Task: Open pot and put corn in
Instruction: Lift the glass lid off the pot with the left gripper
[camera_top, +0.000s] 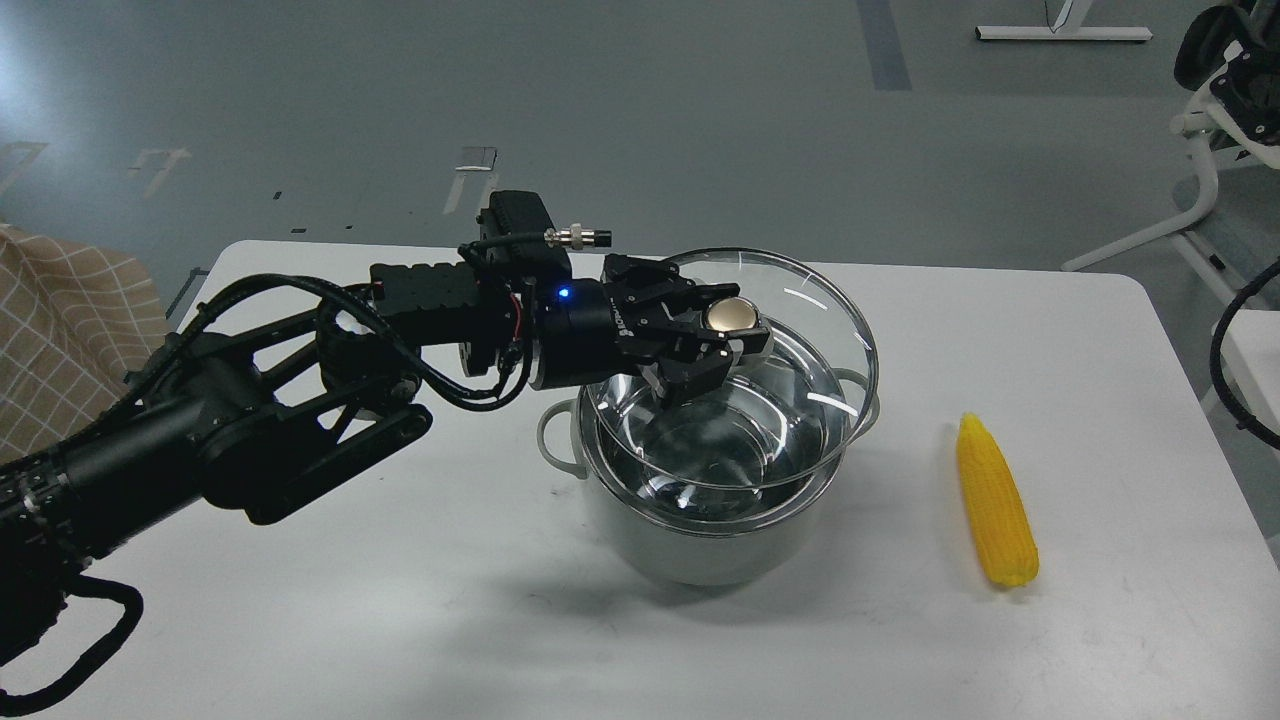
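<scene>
The pale grey-white pot with a shiny steel inside stands in the middle of the white table. My left gripper is shut on the brass-coloured knob of the round glass lid. The lid is lifted a little above the pot's rim and still hangs over it. The yellow corn lies on the table to the right of the pot, its tapered end pointing away from me. My right gripper is out of view.
A checked cloth lies off the table's left edge. White frame legs and a black cable stand beyond the right edge. Grey floor lies behind the table.
</scene>
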